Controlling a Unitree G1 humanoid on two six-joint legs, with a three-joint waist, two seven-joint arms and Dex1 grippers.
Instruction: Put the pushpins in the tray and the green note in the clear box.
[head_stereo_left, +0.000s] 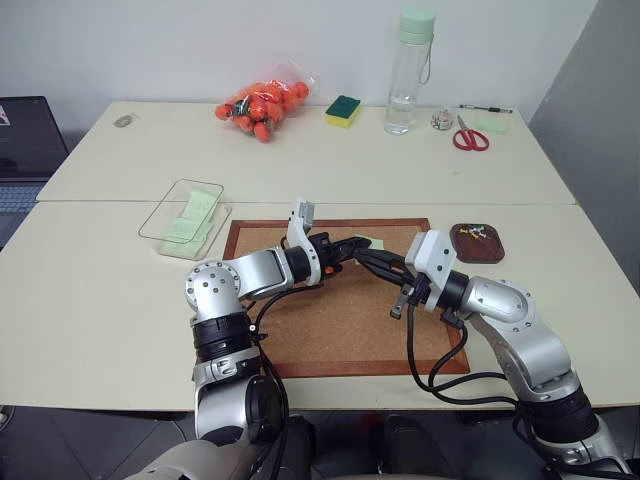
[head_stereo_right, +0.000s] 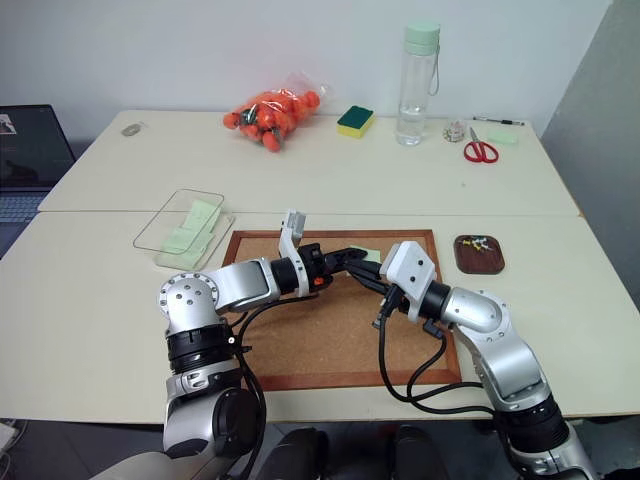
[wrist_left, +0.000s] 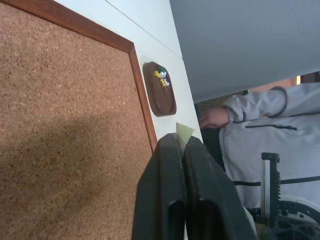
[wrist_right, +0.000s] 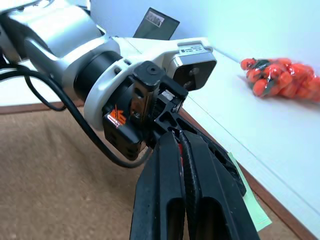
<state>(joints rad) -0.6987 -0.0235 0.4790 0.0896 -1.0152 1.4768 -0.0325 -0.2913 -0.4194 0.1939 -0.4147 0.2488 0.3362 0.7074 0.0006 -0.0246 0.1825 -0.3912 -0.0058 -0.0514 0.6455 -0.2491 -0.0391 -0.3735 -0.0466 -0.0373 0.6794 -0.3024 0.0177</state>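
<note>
The pale green note (head_stereo_left: 370, 243) is held up over the far part of the cork board (head_stereo_left: 340, 330). My left gripper (head_stereo_left: 362, 245) is shut on it, and a corner of the note (wrist_left: 183, 134) pokes out between the fingers. My right gripper (head_stereo_left: 372, 256) is shut, its tips right against the left gripper's; I see something small and red between its fingers (wrist_right: 167, 165). The note (wrist_right: 250, 202) shows beside them. The brown tray (head_stereo_left: 490, 250) sits right of the board with several pushpins (head_stereo_left: 478, 232) in it. The clear box (head_stereo_left: 172, 213) stands left of the board, with pale green slips inside.
At the back of the table are a bag of oranges (head_stereo_left: 262, 108), a green-and-yellow sponge (head_stereo_left: 343, 110), a tall clear bottle (head_stereo_left: 410, 70) and red scissors (head_stereo_left: 470, 137). A laptop (head_stereo_left: 25, 150) sits far left. A person in a grey jacket (wrist_left: 270, 135) is off the near right side of the table.
</note>
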